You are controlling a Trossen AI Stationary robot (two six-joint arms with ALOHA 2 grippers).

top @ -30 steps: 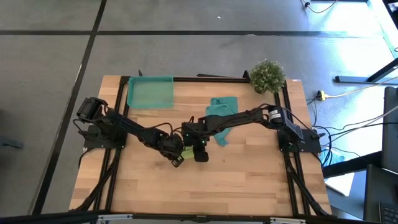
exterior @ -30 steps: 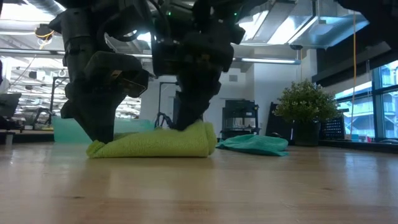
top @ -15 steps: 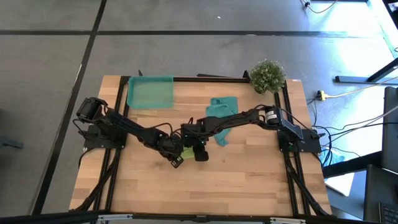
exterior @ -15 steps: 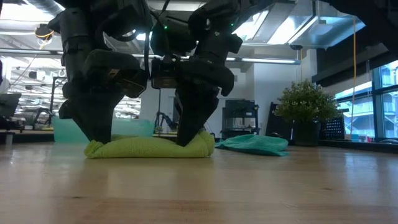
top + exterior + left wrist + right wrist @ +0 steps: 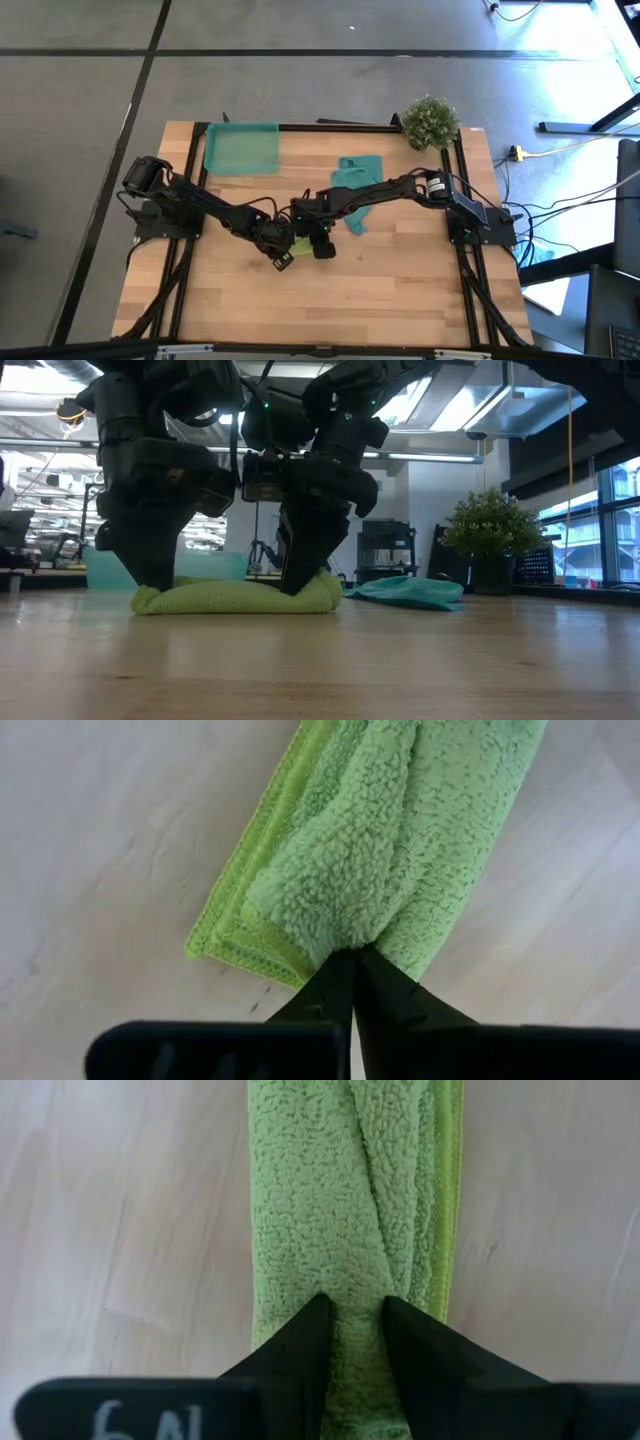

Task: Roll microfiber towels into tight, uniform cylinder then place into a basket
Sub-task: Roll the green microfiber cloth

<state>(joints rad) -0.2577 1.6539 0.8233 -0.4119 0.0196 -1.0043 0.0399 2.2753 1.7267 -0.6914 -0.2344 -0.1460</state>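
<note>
The wooden table fronts a glazed room. The left gripper is clenched, apparently pinching the lime-green towel. The right gripper grasps it. The towel has shifted slightly leftward in the low view.

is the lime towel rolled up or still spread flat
Rolled: the lime towel lies as a low, loose roll on the table, pinched by both grippers.

Fluffy lime-green towel on smooth wooden table.

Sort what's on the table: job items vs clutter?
Job: lime-green towel, rolled, pinched by left gripper and right gripper; teal towel, lying crumpled; basket.
Clutter: potted plant.
</note>
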